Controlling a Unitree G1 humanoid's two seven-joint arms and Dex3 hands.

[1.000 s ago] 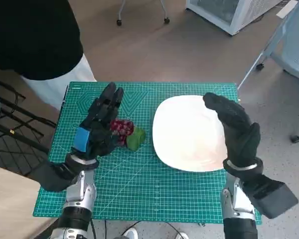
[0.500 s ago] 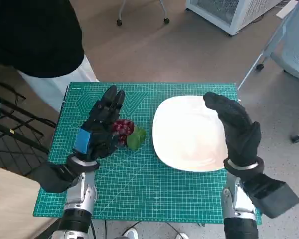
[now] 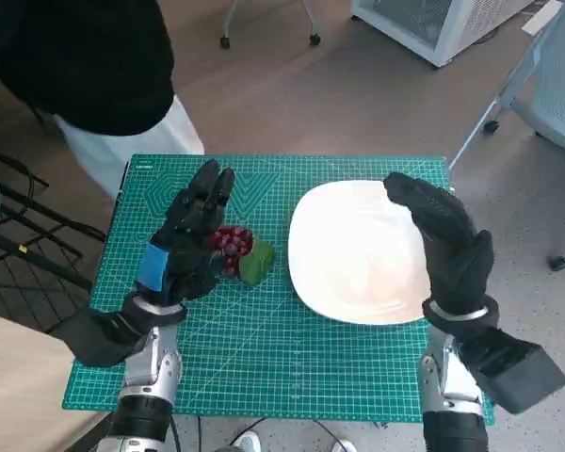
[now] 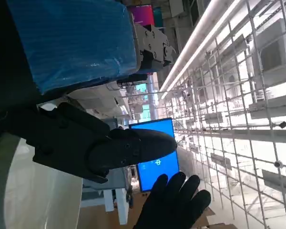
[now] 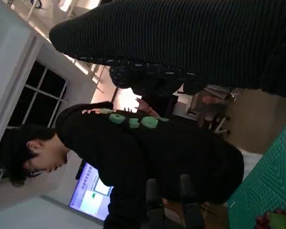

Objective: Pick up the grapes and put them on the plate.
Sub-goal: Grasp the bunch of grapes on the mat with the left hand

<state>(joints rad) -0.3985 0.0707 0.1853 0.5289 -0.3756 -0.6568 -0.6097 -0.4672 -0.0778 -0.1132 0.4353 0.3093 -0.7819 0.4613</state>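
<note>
The grapes (image 3: 232, 241), dark red with a green leaf (image 3: 256, 264), lie on the green mat (image 3: 264, 348) covering the table, just beside the white plate (image 3: 358, 252). The left hand (image 3: 184, 240) rests over them with fingers stretched out, not closed around them. The right hand (image 3: 447, 240) hangs open above the plate's right edge, holding nothing. A person in black (image 3: 85, 56) stands near the table's corner.

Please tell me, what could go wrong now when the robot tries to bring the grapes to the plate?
The left hand covers the grapes only from one side, so they might slip or roll on the mat. The right hand hangs over the plate and could block the drop.
</note>
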